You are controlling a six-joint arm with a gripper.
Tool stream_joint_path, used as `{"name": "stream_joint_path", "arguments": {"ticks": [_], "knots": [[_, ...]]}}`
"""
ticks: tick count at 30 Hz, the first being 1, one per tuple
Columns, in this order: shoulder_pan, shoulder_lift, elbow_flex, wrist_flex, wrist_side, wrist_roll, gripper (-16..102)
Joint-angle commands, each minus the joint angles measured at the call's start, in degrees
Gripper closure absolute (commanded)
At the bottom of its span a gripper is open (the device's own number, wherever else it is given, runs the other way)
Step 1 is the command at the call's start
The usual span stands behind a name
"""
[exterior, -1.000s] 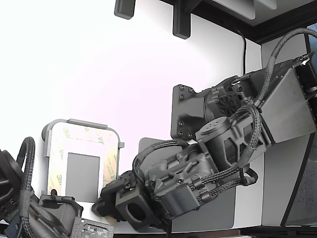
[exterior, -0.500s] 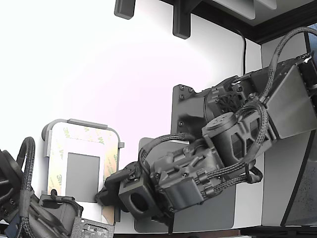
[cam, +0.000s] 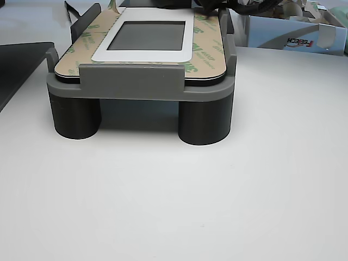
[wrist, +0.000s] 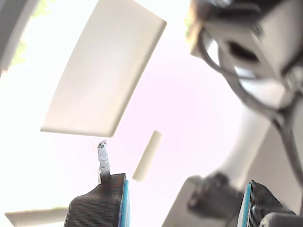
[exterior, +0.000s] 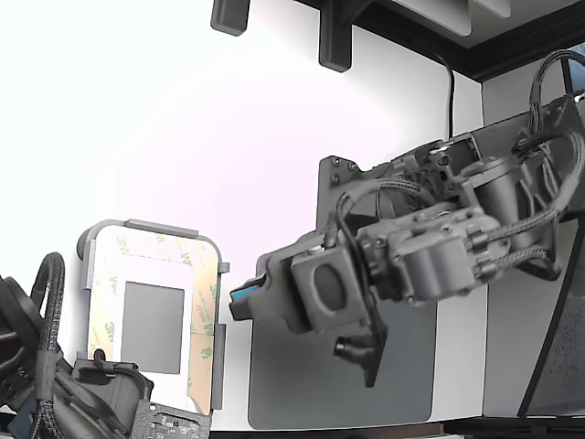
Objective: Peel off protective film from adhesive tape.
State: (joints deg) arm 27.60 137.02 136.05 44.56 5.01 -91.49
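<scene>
A grey fixture [exterior: 91, 245] holds a plate with a small grey rectangle [exterior: 153, 314] framed by adhesive tape [exterior: 205, 302]. The strips on the exterior view's left and top carry cream protective film [exterior: 103, 306] with green 3M print. The other view shows the fixture [cam: 138, 81] with a tan near strip of tape [cam: 130, 68] and 3M-printed film [cam: 209, 49] along the side. My gripper [exterior: 242, 297] hangs in the air just right of the fixture, apart from it. In the wrist view the gripper [wrist: 184, 203] is open, its blue-padded fingertips [wrist: 120, 201] wide apart with nothing between them.
A large dark grey rounded mat [exterior: 338, 384] lies under my arm. A second arm [exterior: 55, 393] sits at the exterior view's lower left, against the fixture. Black brackets [exterior: 334, 37] hang at the top. A cardboard box [cam: 293, 32] stands behind the fixture in the other view.
My gripper has lifted from the fixture's lower right corner and swung up and to the right, turning over. The fixture and the second arm have not moved.
</scene>
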Motion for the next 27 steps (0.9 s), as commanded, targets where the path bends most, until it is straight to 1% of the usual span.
{"name": "stream_joint_path", "arguments": {"ticks": [1,4,5,6,7,8,11,13,16,18,20,23,25,27], "knots": [[-3.69,7.21,-0.53,1.32,0.7,4.39,-12],[-7.47,10.46,1.41,-0.79,-0.18,15.03,-10],[-8.0,11.95,2.02,-1.93,0.18,20.48,-4],[-9.05,13.71,2.55,-4.04,1.49,30.23,6],[-10.28,15.47,2.55,-4.39,2.46,40.25,-11],[-12.04,16.88,2.46,-4.13,3.08,49.83,-14],[-17.84,20.92,2.2,-0.53,4.48,74.53,-14],[-21.01,22.41,1.93,3.08,3.6,85.78,-14],[-25.49,24.26,2.9,7.56,1.41,95.63,-14],[-29.44,26.72,5.45,9.49,-2.72,96.77,-14],[-31.55,30.15,8.79,10.28,-5.01,95.98,-14],[-31.9,32.26,12.66,11.07,-5.27,95.27,-14],[-31.9,32.26,15.38,9.84,-4.75,95.71,-14],[-31.9,31.99,15.12,10.55,-3.34,96.59,-14]]}}
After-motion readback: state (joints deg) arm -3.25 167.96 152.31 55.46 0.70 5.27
